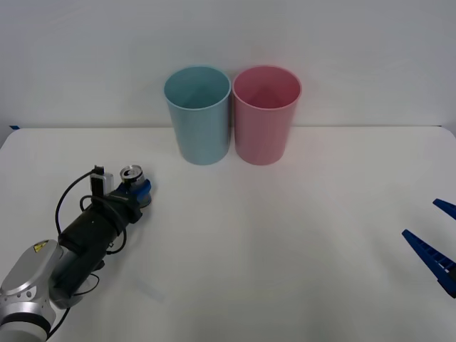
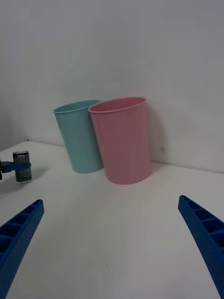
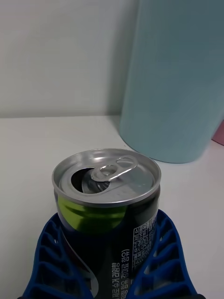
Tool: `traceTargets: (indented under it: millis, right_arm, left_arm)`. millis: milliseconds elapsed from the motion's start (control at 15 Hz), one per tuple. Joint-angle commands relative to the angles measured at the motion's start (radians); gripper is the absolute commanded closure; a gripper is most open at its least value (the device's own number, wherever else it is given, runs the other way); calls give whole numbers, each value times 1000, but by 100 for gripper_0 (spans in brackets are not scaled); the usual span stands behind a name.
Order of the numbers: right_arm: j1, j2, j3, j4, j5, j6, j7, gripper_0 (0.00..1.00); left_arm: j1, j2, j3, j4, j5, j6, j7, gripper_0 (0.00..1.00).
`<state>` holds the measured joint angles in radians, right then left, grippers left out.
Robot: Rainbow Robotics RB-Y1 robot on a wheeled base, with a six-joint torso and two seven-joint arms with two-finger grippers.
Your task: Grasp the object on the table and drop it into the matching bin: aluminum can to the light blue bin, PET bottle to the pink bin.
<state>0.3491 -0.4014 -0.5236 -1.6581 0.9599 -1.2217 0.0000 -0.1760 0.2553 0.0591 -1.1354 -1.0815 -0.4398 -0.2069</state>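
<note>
The aluminum can point(image 1: 131, 174) stands upright at the left of the white table point(image 1: 285, 235), with a silver pull-tab top and a dark side point(image 3: 116, 229). My left gripper point(image 1: 140, 191) is shut on the can, its blue ribbed fingers point(image 3: 51, 261) pressed against both sides. The can point(image 2: 22, 166) also appears far off in the right wrist view, with a blue finger across it. The light blue bin point(image 1: 198, 114) and the pink bin point(image 1: 266, 114) stand side by side at the back of the table. My right gripper point(image 1: 420, 218) waits open at the table's right edge.
A plain white wall rises just behind the bins. The light blue bin point(image 3: 177, 79) stands close beyond the can. Bare table stretches between the two arms. Black cables loop around the left wrist point(image 1: 78, 196).
</note>
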Motion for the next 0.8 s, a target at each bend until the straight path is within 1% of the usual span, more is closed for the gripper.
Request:
traceTargets:
  millis: [67, 200, 400, 533, 800]
  right_arm:
    - [0, 0, 0, 0, 0, 0, 0, 0]
    - [0, 0, 0, 0, 0, 0, 0, 0]
    - [0, 0, 0, 0, 0, 0, 0, 0]
    - [0, 0, 0, 0, 0, 0, 0, 0]
    - [0, 0, 0, 0, 0, 0, 0, 0]
  left_arm:
    - [1, 1, -9, -1, 5, 0, -3, 100]
    - [4, 5, -7, -9, 22, -2, -3, 100]
    - [66, 32, -7, -122, 63, -5, 8, 100]
    - [101, 55, -7, -193, 81, -30, 18, 100]
    - [138, 117, 10, -280, 126, -88, 37, 100]
